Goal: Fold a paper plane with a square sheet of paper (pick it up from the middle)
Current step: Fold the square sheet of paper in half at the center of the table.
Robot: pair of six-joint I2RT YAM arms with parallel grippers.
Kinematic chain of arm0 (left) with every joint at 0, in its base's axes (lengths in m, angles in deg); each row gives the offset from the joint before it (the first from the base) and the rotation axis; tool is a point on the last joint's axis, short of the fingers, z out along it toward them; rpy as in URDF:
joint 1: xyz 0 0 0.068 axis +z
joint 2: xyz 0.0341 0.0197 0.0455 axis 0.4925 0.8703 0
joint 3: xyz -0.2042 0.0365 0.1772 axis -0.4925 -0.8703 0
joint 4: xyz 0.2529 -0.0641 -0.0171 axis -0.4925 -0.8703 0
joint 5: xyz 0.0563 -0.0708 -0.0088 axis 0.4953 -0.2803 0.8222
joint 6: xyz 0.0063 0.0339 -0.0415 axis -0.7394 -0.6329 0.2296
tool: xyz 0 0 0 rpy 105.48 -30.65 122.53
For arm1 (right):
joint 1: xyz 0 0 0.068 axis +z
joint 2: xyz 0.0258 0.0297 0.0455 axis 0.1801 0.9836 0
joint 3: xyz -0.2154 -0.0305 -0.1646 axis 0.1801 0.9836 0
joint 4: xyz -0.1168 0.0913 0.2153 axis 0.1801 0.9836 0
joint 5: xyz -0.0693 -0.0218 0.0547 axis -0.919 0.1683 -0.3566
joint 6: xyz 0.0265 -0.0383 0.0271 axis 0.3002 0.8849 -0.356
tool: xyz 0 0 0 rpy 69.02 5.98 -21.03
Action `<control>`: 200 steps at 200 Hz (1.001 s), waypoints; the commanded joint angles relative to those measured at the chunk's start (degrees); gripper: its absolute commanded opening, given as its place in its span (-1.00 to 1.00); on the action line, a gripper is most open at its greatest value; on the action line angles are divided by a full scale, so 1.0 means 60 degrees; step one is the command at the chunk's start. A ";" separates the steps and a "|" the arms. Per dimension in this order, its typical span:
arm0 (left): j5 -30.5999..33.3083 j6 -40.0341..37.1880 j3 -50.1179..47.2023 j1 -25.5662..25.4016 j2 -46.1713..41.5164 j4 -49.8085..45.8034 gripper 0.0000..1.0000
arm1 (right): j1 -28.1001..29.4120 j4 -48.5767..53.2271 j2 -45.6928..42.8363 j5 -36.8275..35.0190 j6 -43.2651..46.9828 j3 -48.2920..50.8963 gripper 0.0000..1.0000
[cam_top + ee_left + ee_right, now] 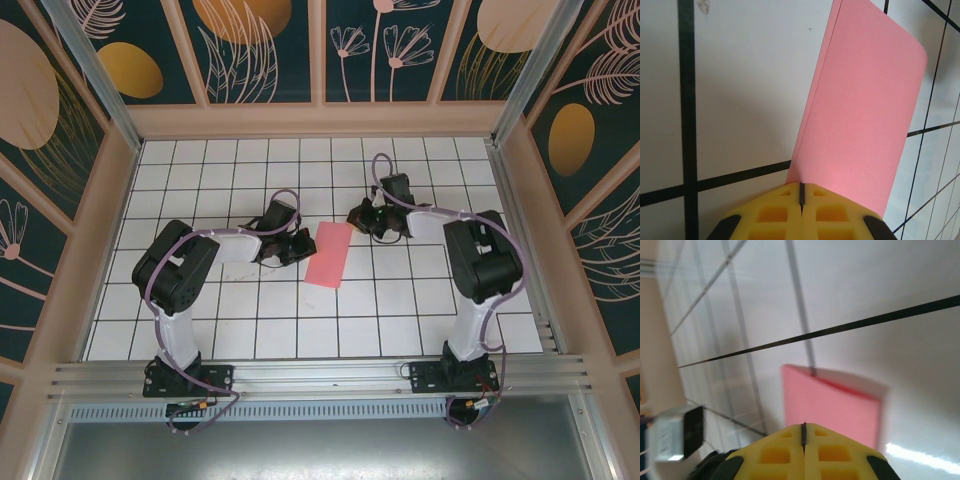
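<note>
Salmon-pink sheet of paper (329, 255), folded in half into a narrow rectangle, flat on the white gridded table (230, 310) between both arms. Left gripper (801, 192) pressed together, yellow fingertips (775, 210) right at the sheet's left edge. Right gripper (803, 430) likewise pressed together, just beside the sheet's far right corner.

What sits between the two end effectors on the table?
The pink paper, folded to a narrow strip, lies between the left end effector and right end effector in the top view.
</note>
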 commanded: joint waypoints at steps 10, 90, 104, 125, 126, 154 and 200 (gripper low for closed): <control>0.0393 -0.0156 -0.0268 -0.0052 0.0193 -0.1185 -1.00 | 0.0591 -0.0733 -0.0879 0.0294 -0.0491 0.1049 -0.89; 0.0385 -0.0169 -0.0257 -0.0059 0.0273 -0.1187 -1.00 | 0.1477 -0.1172 -0.0713 -0.0255 -0.0901 0.2645 -0.89; 0.0362 -0.0170 -0.0230 -0.0060 0.0287 -0.1198 -1.00 | 0.1465 -0.0907 -0.0585 -0.0416 -0.0697 0.2685 -0.89; 0.0410 -0.0207 -0.0229 -0.0057 0.0259 -0.1242 -1.00 | 0.1462 -0.0728 -0.0666 -0.0416 -0.0556 0.2660 -0.89; 0.0409 -0.0214 -0.0226 -0.0059 0.0259 -0.1249 -1.00 | 0.1470 -0.0728 -0.0683 -0.0397 -0.0548 0.2651 -0.89; 0.0398 -0.0198 -0.0282 -0.0060 0.0245 -0.1242 -1.00 | 0.1500 -0.0790 -0.1317 0.0082 -0.0506 0.2504 -0.88; 0.0407 -0.0164 -0.0313 -0.0059 0.0201 -0.1193 -1.00 | 0.1994 -0.1609 -0.1910 0.0410 -0.1049 0.3157 -0.86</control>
